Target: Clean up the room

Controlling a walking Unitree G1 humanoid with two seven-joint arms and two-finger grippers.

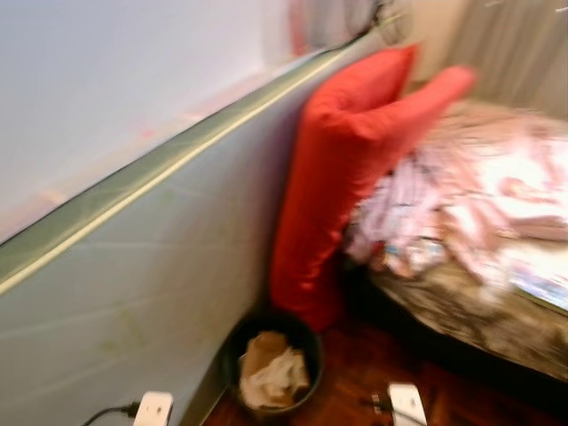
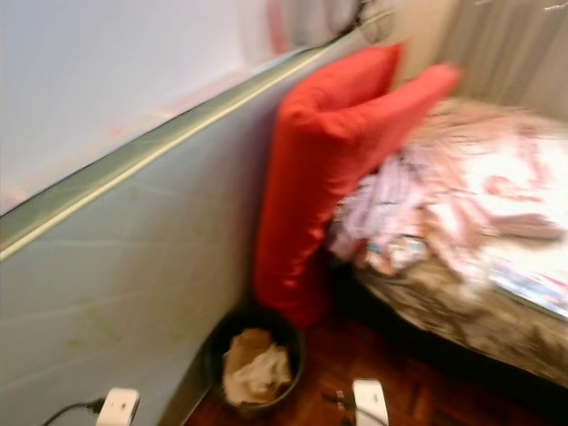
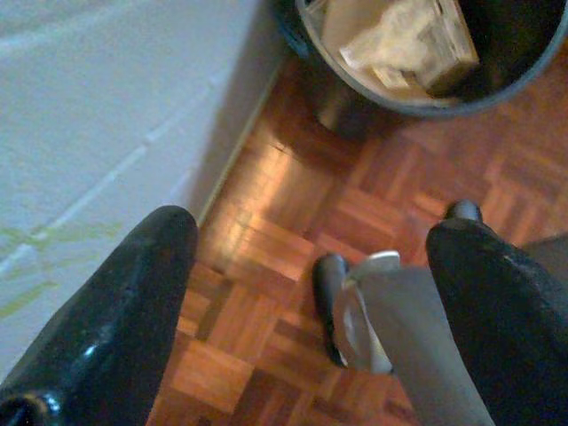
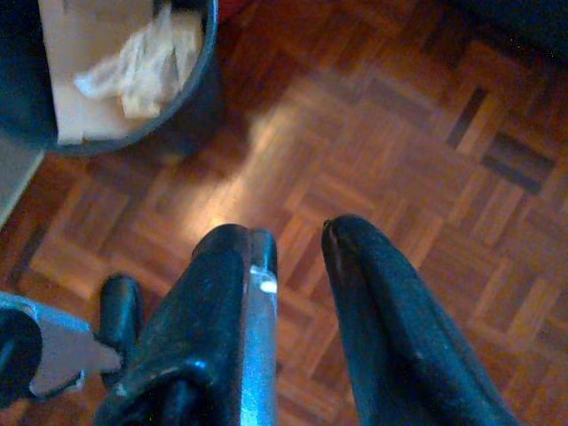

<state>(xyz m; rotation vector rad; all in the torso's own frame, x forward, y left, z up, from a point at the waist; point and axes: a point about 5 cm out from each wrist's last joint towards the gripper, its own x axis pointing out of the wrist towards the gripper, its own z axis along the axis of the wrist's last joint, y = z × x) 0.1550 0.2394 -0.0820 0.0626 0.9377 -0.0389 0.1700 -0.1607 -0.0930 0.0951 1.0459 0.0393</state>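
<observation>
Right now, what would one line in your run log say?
scene: dark bin holding paper, beside red pillows | left pincer open above floor | right pincer slightly open, empty

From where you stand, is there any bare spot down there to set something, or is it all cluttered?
The parquet floor lies bare between the black bin and the dark bed base. A narrower strip runs along the pale wall beside the bin. The bin holds crumpled paper, and the bed is crowded with rumpled bedding.
</observation>
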